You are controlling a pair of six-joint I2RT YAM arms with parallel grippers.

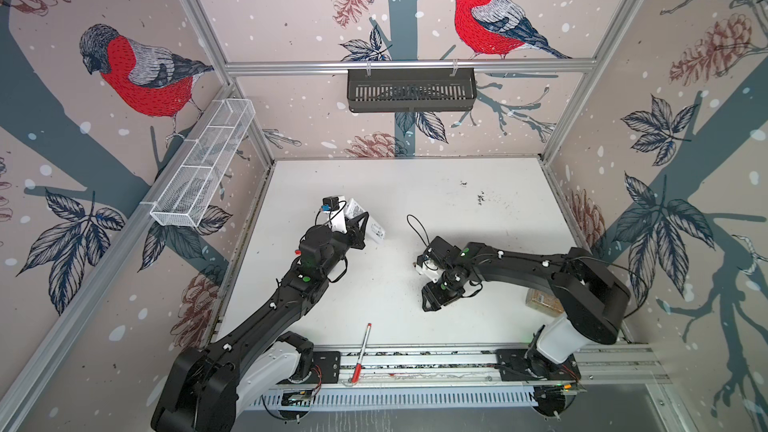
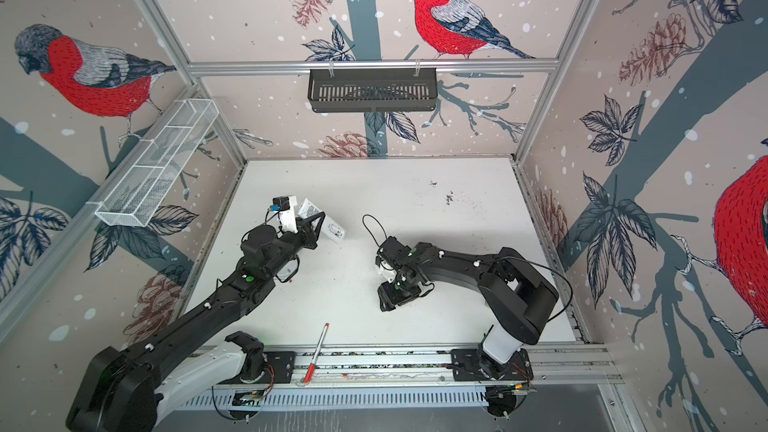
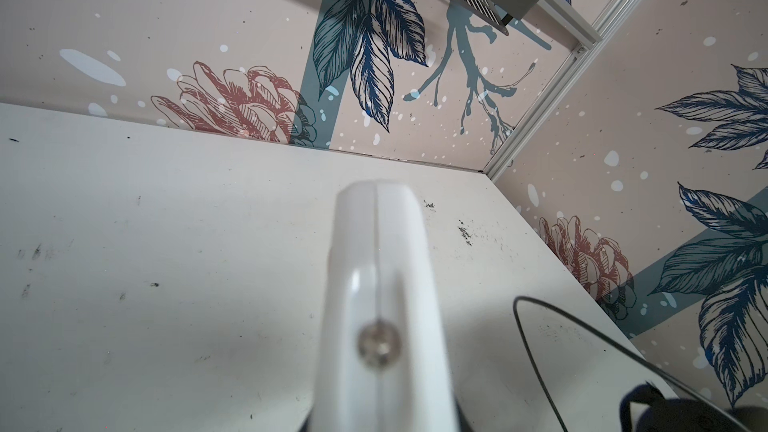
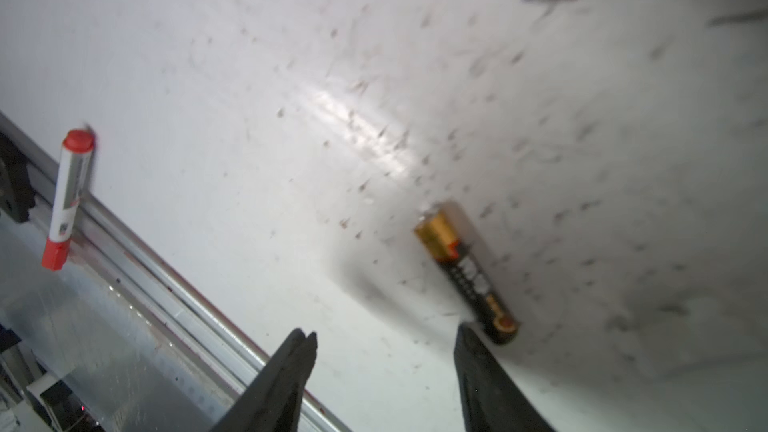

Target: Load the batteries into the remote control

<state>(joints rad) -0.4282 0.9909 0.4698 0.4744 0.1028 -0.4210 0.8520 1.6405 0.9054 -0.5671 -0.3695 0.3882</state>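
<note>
White remote control [image 3: 376,268] clamped in left gripper [image 1: 360,223]; right gripper [image 4: 383,332] gapes empty beside battery [image 4: 465,272]

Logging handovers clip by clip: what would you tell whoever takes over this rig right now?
Left gripper: shut on the remote control, held toward the table's back left.
Right gripper: fingers open, poised over one battery that lies flat on the table, not gripping it.
Done: remote in hand.
Left: grasp this battery and load it. The second battery is not clearly seen; a blurred dark thing at the right wrist view's edge may be it.
</note>
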